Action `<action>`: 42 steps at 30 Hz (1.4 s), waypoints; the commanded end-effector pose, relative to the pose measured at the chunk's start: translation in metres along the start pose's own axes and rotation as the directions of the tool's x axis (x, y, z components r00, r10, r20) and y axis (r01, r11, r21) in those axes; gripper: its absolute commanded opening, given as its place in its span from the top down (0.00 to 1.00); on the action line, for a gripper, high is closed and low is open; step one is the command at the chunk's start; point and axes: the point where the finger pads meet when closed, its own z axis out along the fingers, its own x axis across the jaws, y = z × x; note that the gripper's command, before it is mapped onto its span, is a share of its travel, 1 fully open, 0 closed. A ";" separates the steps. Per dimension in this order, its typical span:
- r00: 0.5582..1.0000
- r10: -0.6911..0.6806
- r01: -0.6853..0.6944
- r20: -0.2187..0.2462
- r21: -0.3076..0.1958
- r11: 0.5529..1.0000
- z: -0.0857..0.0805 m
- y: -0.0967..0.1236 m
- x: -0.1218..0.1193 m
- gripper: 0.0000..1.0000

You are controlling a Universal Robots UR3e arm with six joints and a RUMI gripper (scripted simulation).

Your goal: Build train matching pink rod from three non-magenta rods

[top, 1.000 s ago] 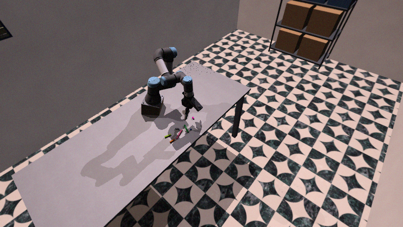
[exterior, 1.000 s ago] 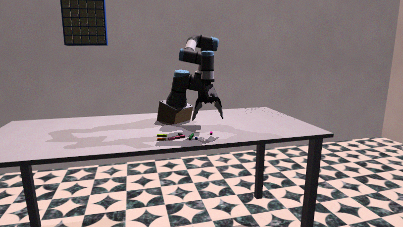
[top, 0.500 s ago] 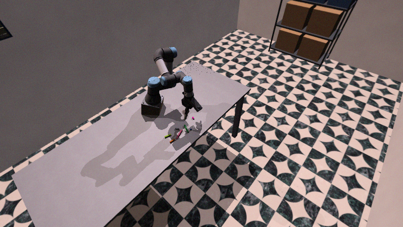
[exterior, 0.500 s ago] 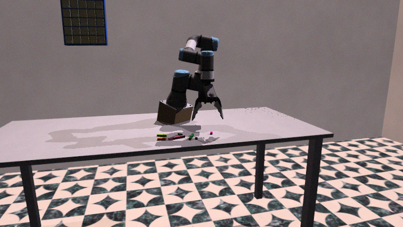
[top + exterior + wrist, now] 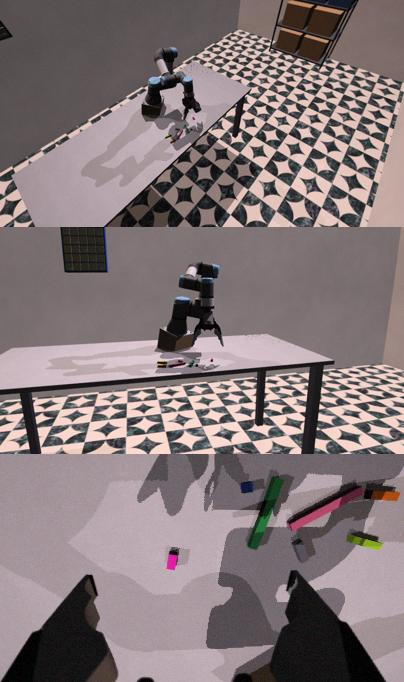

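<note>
The gripper (image 5: 191, 114) (image 5: 208, 345) (image 5: 193, 574) had its jaws wide apart. Beyond, the long, slim pink rod (image 5: 179, 134) (image 5: 176, 364) (image 5: 326, 508) lay on the table (image 5: 56, 169) (image 5: 127, 376) (image 5: 50, 529) between the green rod (image 5: 186, 128) (image 5: 191, 363) (image 5: 265, 514) and orange rod (image 5: 172, 141) (image 5: 162, 366) (image 5: 385, 495), its long axis slanting up rightward in the wrist view.

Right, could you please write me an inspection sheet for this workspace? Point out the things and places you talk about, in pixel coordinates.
Surface: pale tabletop (image 5: 70, 146) (image 5: 36, 368), arm shadows across it.
Job's things: pink rod (image 5: 325, 509); blue rod (image 5: 246, 487), grey rod (image 5: 301, 550), orange rod (image 5: 385, 495), lime rod (image 5: 365, 541), green rod (image 5: 259, 531), apart from one another; no train built.
Clutter: magenta rod (image 5: 172, 561), barred from the train.
Gripper (image 5: 207, 345) (image 5: 193, 574): open, above the table, holding nothing.
Cables: nothing seen.
Surroundings: patterned tile floor (image 5: 265, 127) (image 5: 147, 407), shelf rack (image 5: 275, 33) with boxes (image 5: 297, 14).
</note>
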 end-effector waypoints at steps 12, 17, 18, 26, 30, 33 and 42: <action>0.944 0.330 -0.330 -0.003 0.003 0.944 0.000 -0.002 0.008 0.00; 0.911 0.412 -0.412 -0.002 0.003 0.911 -0.001 -0.002 0.010 0.00; 0.904 0.428 -0.428 -0.002 0.003 0.904 -0.001 -0.002 0.011 0.00; 0.839 0.544 -0.544 -0.002 0.003 0.839 -0.001 -0.001 0.014 0.00; 0.799 0.602 -0.602 -0.002 0.004 0.799 -0.001 -0.001 0.016 0.00; 0.765 0.643 -0.643 -0.001 0.004 0.765 -0.001 -0.001 0.017 0.00; 0.659 0.752 -0.752 -0.001 0.004 0.659 -0.001 0.000 0.020 0.00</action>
